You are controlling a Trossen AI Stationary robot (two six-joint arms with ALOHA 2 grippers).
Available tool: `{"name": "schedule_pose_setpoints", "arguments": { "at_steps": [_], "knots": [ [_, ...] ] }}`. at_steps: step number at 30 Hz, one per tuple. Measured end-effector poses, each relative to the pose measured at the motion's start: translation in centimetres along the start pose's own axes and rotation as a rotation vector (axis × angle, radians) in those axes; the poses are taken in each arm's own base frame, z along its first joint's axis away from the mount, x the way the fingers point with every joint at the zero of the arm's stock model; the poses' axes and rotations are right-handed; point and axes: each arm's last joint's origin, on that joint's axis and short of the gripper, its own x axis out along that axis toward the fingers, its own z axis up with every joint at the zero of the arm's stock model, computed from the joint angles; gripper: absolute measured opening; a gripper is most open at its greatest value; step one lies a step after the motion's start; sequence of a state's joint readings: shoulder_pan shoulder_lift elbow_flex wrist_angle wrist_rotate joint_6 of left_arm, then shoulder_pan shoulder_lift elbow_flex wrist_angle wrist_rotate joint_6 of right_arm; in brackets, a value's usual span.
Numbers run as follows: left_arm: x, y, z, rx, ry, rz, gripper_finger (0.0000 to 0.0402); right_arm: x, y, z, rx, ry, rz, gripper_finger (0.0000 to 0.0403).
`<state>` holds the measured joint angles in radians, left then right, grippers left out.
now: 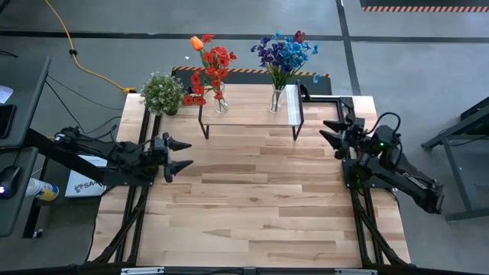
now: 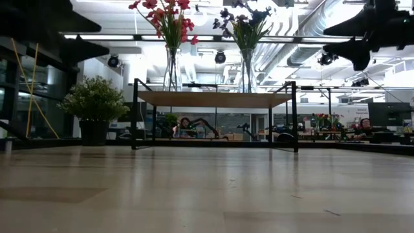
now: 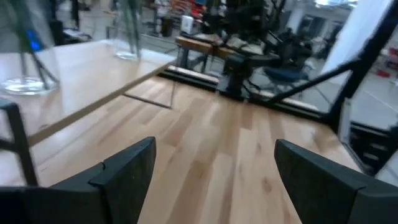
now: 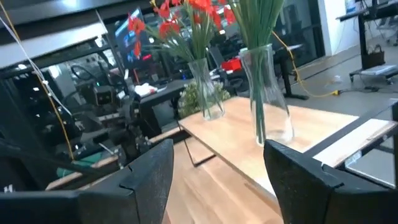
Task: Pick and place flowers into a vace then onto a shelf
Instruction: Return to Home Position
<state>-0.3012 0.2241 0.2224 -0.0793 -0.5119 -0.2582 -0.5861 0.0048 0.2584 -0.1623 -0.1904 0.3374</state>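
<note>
Left gripper (image 1: 189, 153) seen spread, empty, well apart from low wood-topped black-legged shelf (image 1: 248, 114); right gripper (image 1: 324, 129) likewise, near its end. Red artificial flowers (image 1: 212, 67) and blue bunch (image 1: 283, 53) stood in clear glass vases (image 1: 221, 102) on shelf. Placing apparently done; homing left.

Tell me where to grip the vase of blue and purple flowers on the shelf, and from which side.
Grip the blue-flower vase at its slim glass body above the flared base, coming level from the open table side with the right gripper. It stands upright on the shelf, and the blooms spreading above likely block a top approach.
</note>
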Motion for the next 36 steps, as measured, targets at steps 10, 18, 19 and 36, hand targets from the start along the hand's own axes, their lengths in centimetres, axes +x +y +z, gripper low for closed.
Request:
{"name": "schedule_pose_setpoints", "arguments": {
  "at_steps": [10,18,19,36],
  "knots": [
    [0.6,0.5,-2.5,-0.031,-0.013,0.047,0.0360,1.1,-0.6,-2.7,0.025,-0.003,0.051,0.0239],
    [0.9,0.7,-4.1,-0.014,-0.067,0.039,0.0360,1.1,0.2,-3.1,-0.018,0.004,0.076,0.0240],
    [0.9,0.8,-4.4,-0.007,-0.061,0.042,0.0360,1.2,0.3,-3.2,-0.021,0.007,0.063,0.0239],
    [0.9,0.8,-4.3,0.064,-0.071,0.061,0.0360,1.6,0.9,-6.0,-0.020,-0.029,0.064,0.0241]
  ]
}}
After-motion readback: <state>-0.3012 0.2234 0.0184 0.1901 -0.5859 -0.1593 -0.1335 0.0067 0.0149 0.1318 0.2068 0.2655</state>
